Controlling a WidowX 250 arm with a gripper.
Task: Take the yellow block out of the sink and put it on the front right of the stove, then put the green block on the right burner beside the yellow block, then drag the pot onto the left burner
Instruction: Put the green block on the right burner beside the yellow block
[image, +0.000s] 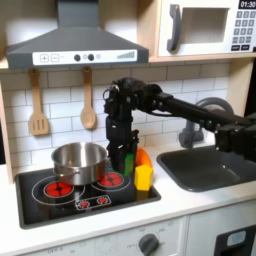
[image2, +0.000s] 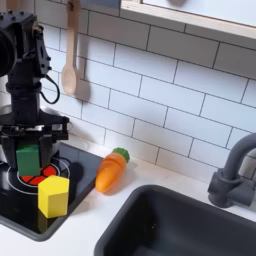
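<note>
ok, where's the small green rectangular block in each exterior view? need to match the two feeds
First exterior view: the small green rectangular block sits mid-frame between the claw's fingers, over the right red-ring burner, to the left of the yellow block.
Second exterior view: the green block is at the left edge, in the claw, up and left of the yellow block.
Shared landmark: the orange carrot-like toy, lying behind the yellow block.
</note>
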